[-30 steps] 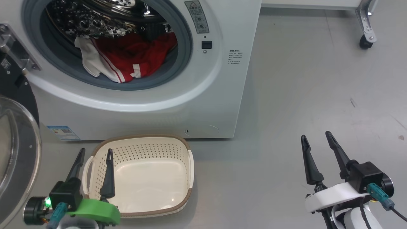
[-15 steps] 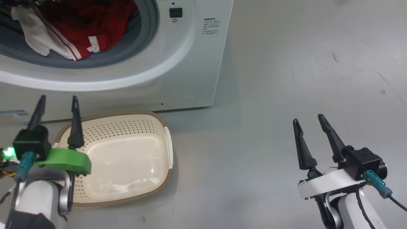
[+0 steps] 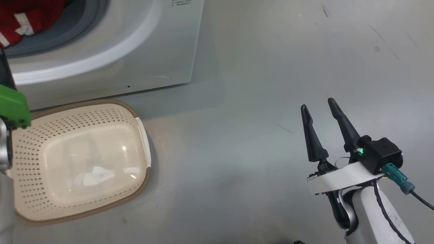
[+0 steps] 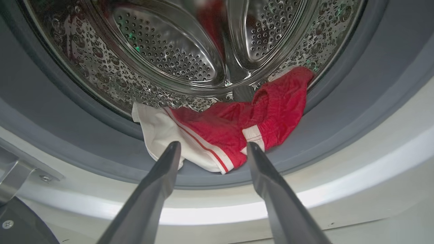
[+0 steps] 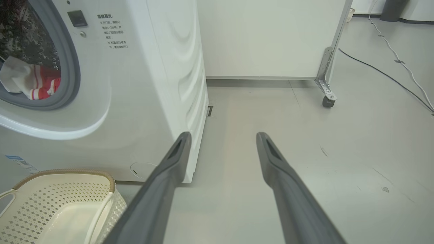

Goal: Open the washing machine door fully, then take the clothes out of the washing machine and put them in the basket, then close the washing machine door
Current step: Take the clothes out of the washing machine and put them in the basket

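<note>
Left wrist view: left gripper (image 4: 213, 145) has its fingers spread wide and pinches nothing. Its tips frame the lower edge of the clothes (image 4: 220, 132); touching or not, can't tell. Clothes = 1 red garment w/ white stripes + white trim, crumpled at the bottom of the steel drum (image 4: 169, 51). Its front part is draped over the grey seal (image 4: 67, 135) at the lower edge of the washing machine (image 5: 152, 84) opening. Long axis runs across the opening: white end toward view left, red end rising to upper right against the drum wall.

Head view: 1 basket (image 3: 78, 113) sits on the floor (image 3: 254, 67), just in front of the machine's lower front edge. Its long axis runs along that front, w/ one side handle toward the right. Inside, its bare cream bottom shows.

Right gripper (image 3: 317, 103) hangs over bare floor, well apart from basket + machine on the right, fingers spread, pinching nothing, pointing up-view.

Count: 1 garment, 1 basket, 1 machine, 2 grippers.
</note>
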You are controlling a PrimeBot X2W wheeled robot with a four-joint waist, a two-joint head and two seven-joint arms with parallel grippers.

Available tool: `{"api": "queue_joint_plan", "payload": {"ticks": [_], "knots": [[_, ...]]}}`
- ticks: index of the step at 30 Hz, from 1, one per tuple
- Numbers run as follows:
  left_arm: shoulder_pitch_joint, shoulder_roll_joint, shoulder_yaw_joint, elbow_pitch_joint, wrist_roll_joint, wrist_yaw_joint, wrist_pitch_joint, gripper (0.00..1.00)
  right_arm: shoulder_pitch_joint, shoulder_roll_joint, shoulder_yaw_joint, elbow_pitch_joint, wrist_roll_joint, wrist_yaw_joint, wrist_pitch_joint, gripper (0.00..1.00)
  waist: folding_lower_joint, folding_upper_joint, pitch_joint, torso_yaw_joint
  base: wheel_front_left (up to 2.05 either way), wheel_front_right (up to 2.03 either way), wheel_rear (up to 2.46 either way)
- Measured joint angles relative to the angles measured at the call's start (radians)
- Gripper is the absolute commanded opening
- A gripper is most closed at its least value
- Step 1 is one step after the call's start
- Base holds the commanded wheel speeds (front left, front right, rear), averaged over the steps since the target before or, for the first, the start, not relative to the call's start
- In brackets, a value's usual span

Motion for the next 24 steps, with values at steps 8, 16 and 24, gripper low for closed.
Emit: {"api": "queue_joint_plan", "payload": {"ticks": [8, 16, 24], "knots": [[-0.162, 0.063, 0.023, 0.09, 0.052, 0.008, 0.118, 1.0, -0.038, 0.008, 0.019, 0.006, 0.028, 0.007, 0.0, 1.0, 0.0, 0.0, 0.081, -0.07, 0.0, 0.0, 0.0], [-0.274, 0.103, 0.031, 0.19, 0.104, 0.009, 0.197, 1.0, -0.063, 0.011, 0.031, 0.013, 0.038, 0.008, 0.0, 1.0, 0.0, 0.0, 0.141, -0.123, 0.0, 0.0, 0.0], [-0.352, 0.121, 0.057, 0.267, 0.139, 0.01, 0.247, 1.0, -0.074, 0.012, 0.041, 0.022, 0.064, 0.008, 0.0, 1.0, 0.0, 0.0, 0.173, -0.15, 0.0, 0.0, 0.0]]}}
